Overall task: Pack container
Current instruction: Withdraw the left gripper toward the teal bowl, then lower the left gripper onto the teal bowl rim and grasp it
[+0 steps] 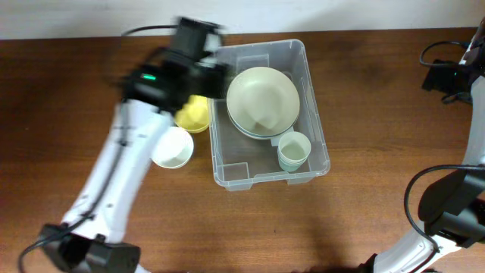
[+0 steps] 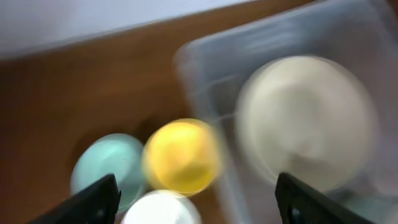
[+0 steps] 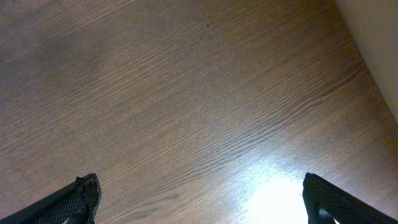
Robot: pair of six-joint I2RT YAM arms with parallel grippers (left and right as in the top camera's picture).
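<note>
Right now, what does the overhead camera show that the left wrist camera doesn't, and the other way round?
Only overhead: the right arm, the whole container. Only left wrist: a mint-green bowl, which the left arm seems to cover overhead. Both: the cream bowl in the container, the yellow bowl and white cup beside it.

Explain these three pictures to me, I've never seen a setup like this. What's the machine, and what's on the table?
Two robot arms work at a wooden table, each ending in a two-finger gripper. One picture looks down from above; the other two come from cameras on the wrists. The left gripper, blurred, is open by the clear plastic container and holds nothing. The right gripper is open over bare table. In the container sit stacked cream bowls and a pale cup. Beside it stand a yellow bowl, a white cup and a teal bowl.
</note>
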